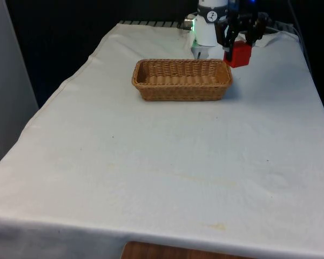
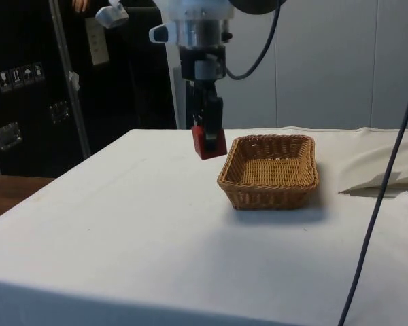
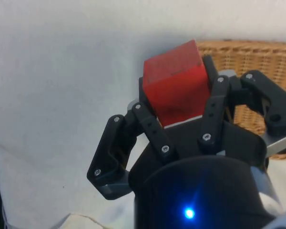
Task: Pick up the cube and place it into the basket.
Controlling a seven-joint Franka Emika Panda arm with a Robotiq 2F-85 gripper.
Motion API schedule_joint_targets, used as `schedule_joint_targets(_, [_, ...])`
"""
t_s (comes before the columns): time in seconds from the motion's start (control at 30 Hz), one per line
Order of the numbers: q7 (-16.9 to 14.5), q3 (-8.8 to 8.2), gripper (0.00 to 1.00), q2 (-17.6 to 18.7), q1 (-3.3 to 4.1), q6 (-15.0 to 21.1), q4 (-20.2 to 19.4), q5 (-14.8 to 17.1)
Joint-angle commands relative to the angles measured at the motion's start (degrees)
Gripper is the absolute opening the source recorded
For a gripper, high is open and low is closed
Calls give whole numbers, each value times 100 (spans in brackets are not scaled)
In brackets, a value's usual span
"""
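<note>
Tool point(image 1: 238, 46) grips the red cube point(image 1: 237, 54) between closed fingers, aloft at the front view's upper right, just beside the basket point(image 1: 182, 80). Side view shows the cube point(image 2: 209, 141) clear above the desk point(image 2: 122, 217).

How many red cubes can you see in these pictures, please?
1. The red cube is held in the gripper, lifted off the cloth just outside the basket, at the front view's right. None hidden, seemingly.
</note>
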Motion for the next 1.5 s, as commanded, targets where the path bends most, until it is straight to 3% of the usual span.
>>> schedule_joint_targets(0.0, [0, -23, 3, -97, -29, 57, -115, -92])
schedule_joint_targets(0.1, [-92, -69, 3, -229, -40, 74, -269, -92])
schedule_joint_targets(0.13, [-115, -63, 3, -178, -11, 6, -206, 0])
schedule_joint_targets(0.33, [-304, -189, 3, -521, -69, 103, -596, -97])
schedule_joint_targets(0.4, [-372, -212, 3, -521, -40, 29, -590, -6])
schedule_joint_targets(0.43, [-395, -241, 3, -642, -80, 120, -728, -97])
schedule_joint_targets(0.63, [-573, -355, 3, -894, -109, 201, -1008, -97])
schedule_joint_targets(0.67, [-584, -355, 3, -814, -63, 120, -928, -6])
schedule_joint_targets(0.7, [-647, -401, 3, -911, -69, 138, -1026, -6])
schedule_joint_targets(0.73, [-665, -424, 3, -1026, -120, 223, -1146, -97])
schedule_joint_targets(0.87, [-808, -527, 3, -1186, -138, 258, -1324, -97])
schedule_joint_targets(0.93, [-945, -636, 3, -1261, -149, 315, -1450, -86])
schedule_joint_targets(0.97, [-934, -630, 3, -1238, -92, 212, -1387, -6])
schedule_joint_targets(1.0, [-991, -670, 3, -1278, -149, 338, -1484, -86])
schedule_joint_targets(1.23, [-1478, -1060, 3, -1232, -195, 464, -1639, -74])
schedule_joint_targets(1.27, [-1478, -1071, 3, -1238, -143, 367, -1604, -6])
schedule_joint_targets(1.3, [-1541, -1117, 3, -1220, -201, 470, -1644, -69])
schedule_joint_targets(1.47, [-1919, -1444, 3, -1117, -212, 527, -1667, -52])
